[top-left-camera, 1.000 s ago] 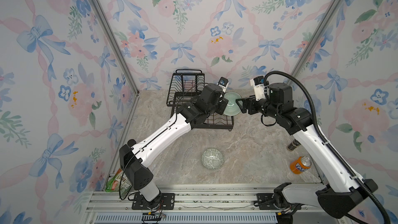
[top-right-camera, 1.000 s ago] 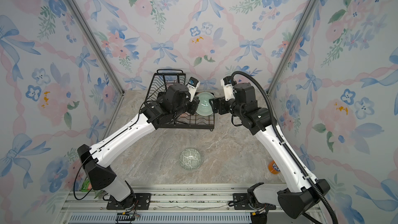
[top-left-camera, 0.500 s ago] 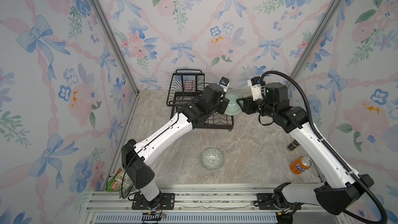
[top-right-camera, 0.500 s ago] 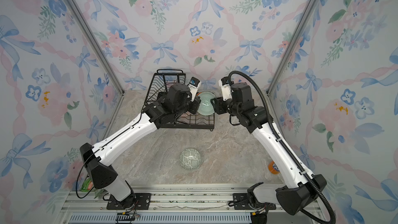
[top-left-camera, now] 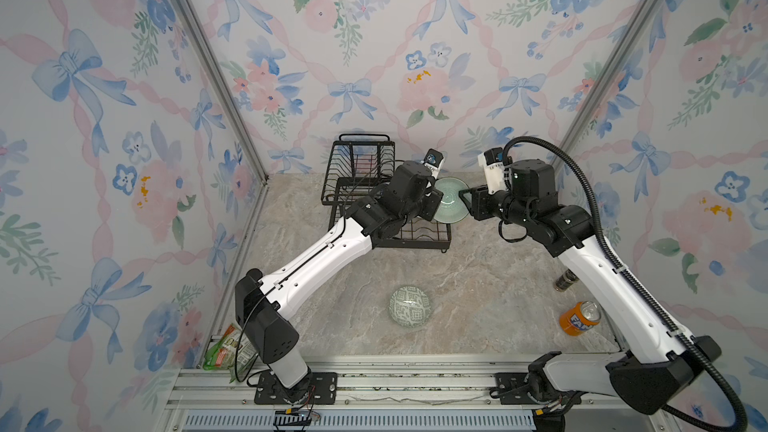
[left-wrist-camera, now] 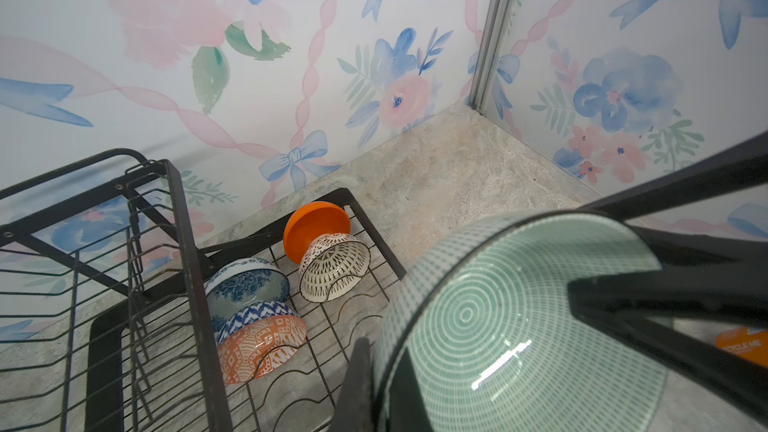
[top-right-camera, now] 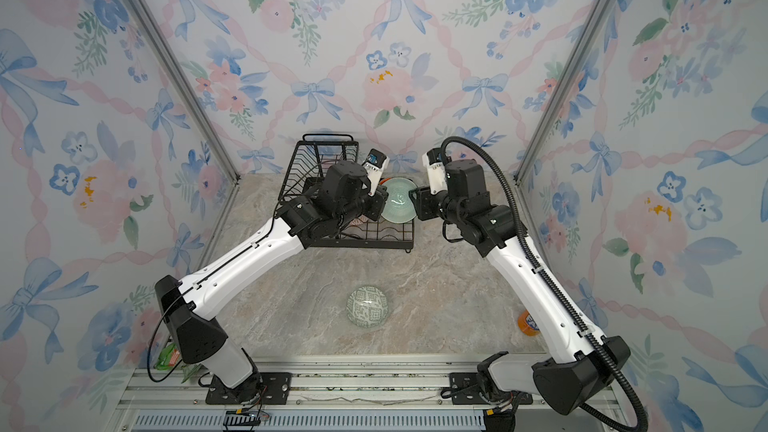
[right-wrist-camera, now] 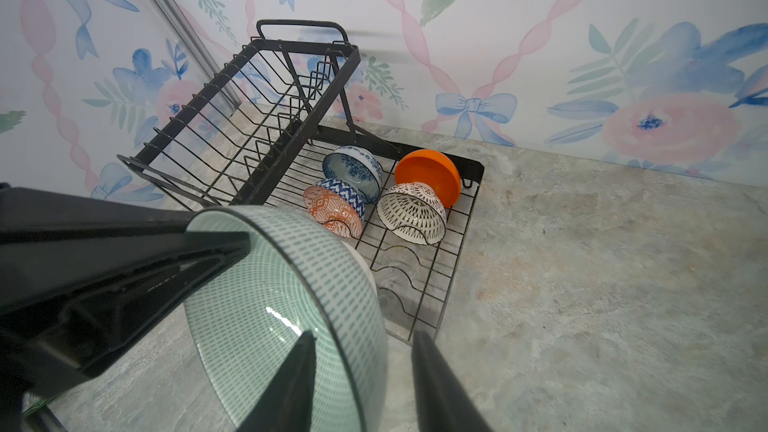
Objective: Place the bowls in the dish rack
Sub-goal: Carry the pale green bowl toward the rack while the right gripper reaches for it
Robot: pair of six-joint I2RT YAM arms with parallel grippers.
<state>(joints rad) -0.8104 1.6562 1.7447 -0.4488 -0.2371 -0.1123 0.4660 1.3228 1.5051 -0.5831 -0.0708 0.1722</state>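
celadon bowl [top-left-camera: 451, 201], rim in left jaws

Left arm [top-left-camera: 316, 268]: rises from its base at the front rail, white forearm slanting up toward the middle, bent at the elbow, ending in the black left wrist [top-left-camera: 409, 187].

Left gripper [top-left-camera: 436, 204]: faces the opposite arm; jaws clamped tight on one side of the rim of a green bowl [top-left-camera: 451, 201], which hangs on edge.

Right arm [top-left-camera: 598, 272]: mirrors this pose, cable looped over the right wrist [top-left-camera: 528, 178].

Right gripper [right-wrist-camera: 362, 334]: meets the same bowl from the other side, one finger inside the rim, one outside; whether they actually press on it is unclear from the wrist view.
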